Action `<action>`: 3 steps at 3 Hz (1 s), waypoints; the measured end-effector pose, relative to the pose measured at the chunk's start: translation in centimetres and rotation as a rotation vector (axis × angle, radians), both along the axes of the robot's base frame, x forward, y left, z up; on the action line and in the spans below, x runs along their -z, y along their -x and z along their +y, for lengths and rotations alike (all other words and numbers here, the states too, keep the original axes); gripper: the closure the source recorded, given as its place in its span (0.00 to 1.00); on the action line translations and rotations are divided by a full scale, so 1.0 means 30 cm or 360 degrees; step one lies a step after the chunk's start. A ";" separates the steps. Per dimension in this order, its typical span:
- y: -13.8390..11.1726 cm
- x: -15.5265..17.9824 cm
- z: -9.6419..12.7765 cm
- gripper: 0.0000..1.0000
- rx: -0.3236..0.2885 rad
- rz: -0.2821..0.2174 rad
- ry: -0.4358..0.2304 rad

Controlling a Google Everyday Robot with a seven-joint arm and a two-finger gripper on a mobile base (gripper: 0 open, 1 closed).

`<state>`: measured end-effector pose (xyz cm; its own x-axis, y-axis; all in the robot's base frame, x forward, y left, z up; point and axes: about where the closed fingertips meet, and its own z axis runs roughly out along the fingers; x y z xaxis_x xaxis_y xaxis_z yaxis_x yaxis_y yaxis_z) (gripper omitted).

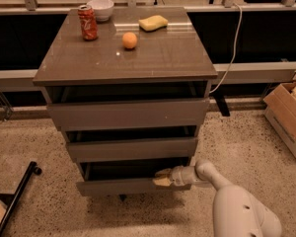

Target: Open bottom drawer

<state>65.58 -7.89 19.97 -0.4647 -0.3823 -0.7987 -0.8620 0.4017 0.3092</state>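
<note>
The bottom drawer (119, 186) is the lowest of three grey-brown drawers in the cabinet. Its flat front panel stands out a little from the cabinet, with a dark gap above it. My gripper (162, 177) is at the right part of the panel's top edge. Its tan fingertips (163, 172) sit over and behind that edge, shut on the panel. My white arm (237, 209) reaches in from the lower right. The middle drawer (132, 148) and the top drawer (128, 113) also stand slightly out.
On the cabinet top (153, 58) are a red can (87, 22), a white bowl (100, 9), an orange (129, 40) and a yellow sponge (153, 22). A cardboard box (286, 117) stands on the floor at the right. A black bar (17, 196) lies at the lower left.
</note>
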 end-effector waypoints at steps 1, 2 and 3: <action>0.000 -0.005 0.000 0.81 0.0000 0.0000 0.0000; 0.000 -0.007 0.000 0.57 0.0000 0.0000 0.0000; 0.058 -0.003 -0.004 0.34 -0.0018 0.0040 0.0014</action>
<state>63.83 -8.01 20.07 -0.4800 -0.3948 -0.7834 -0.8586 0.3948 0.3271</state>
